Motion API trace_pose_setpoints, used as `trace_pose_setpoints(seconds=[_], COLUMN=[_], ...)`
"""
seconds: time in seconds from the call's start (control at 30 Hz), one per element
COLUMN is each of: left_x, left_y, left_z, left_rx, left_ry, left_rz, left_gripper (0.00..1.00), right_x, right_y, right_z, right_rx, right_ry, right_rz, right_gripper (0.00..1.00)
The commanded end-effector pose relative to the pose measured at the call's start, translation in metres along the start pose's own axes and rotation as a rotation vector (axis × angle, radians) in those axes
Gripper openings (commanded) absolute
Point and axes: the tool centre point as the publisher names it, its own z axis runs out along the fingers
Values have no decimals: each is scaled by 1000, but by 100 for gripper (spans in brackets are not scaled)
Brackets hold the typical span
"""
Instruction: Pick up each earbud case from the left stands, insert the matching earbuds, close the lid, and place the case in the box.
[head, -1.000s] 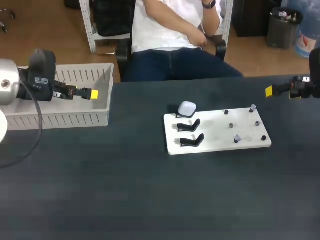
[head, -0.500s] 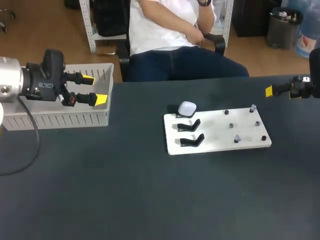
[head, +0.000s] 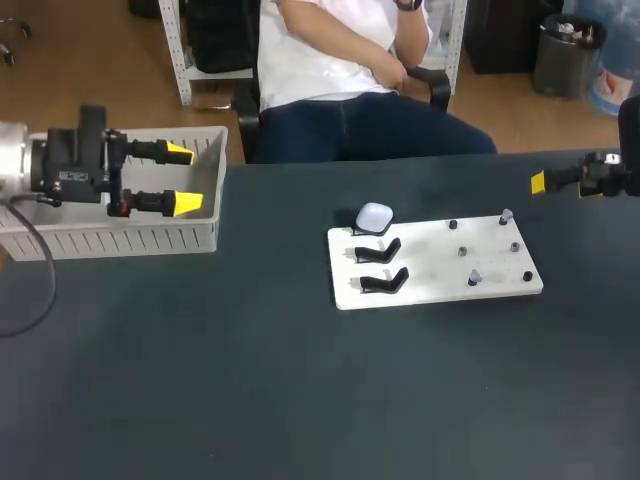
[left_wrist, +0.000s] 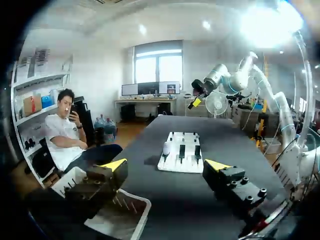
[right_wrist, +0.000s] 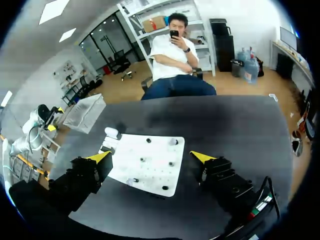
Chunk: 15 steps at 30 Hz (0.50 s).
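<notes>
The left hand (head: 184, 178) hangs released over the box (head: 130, 238) at the worktop's (head: 300, 400) far-left corner, right hand (right_wrist: 151, 157) released too; a skewed reach may knock the earbud case (head: 375, 217) off its stand (head: 356, 232) near the far edge.

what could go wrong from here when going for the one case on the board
1. The left jaws stand open over the box; swinging out toward the board, they may clip its wall.
2. The earbud case sits close beside an empty black stand; a wide grasp might snag that stand.
</notes>
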Motion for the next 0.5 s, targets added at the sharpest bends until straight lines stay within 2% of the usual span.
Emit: trace_pose_setpoints(seconds=[0.03,0.33,0.5], left_x=[2,2,4], left_y=[-1,-1,-3], left_z=[0,0,26], left_rx=[-7,-7,33], left_ry=[-64,-64,31], left_rz=[3,3,25], left_gripper=[100,100,100], right_x=[0,0,0], right_y=[0,0,0], right_z=[0,0,0], right_rx=[2,2,2], right_ry=[1,1,1], right_rz=[0,0,0], right_gripper=[100,100,100])
